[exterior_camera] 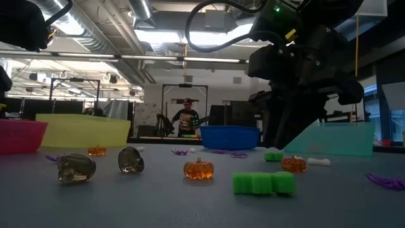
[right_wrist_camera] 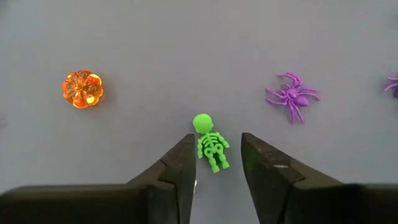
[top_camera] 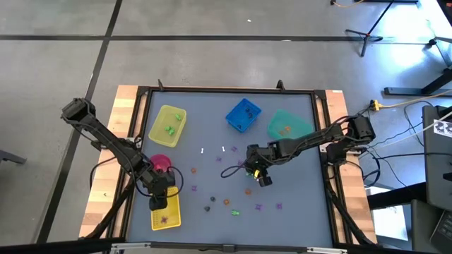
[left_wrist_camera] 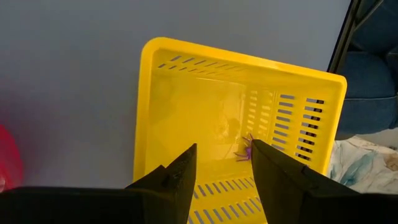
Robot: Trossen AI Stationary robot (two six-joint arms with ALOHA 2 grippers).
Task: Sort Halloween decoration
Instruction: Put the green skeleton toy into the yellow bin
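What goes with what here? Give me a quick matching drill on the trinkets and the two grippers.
1. green skeleton
2. purple spider
3. left gripper
4. orange pumpkin

a. over the yellow bin
b. between the right gripper fingers
c. on the mat, on one side of the skeleton
d. on the mat, on the skeleton's other side, amber

Pairs: 1-b, 2-c, 3-a, 4-d

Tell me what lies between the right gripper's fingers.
A green skeleton lies on the table between the right gripper's fingers, shown in the right wrist view.
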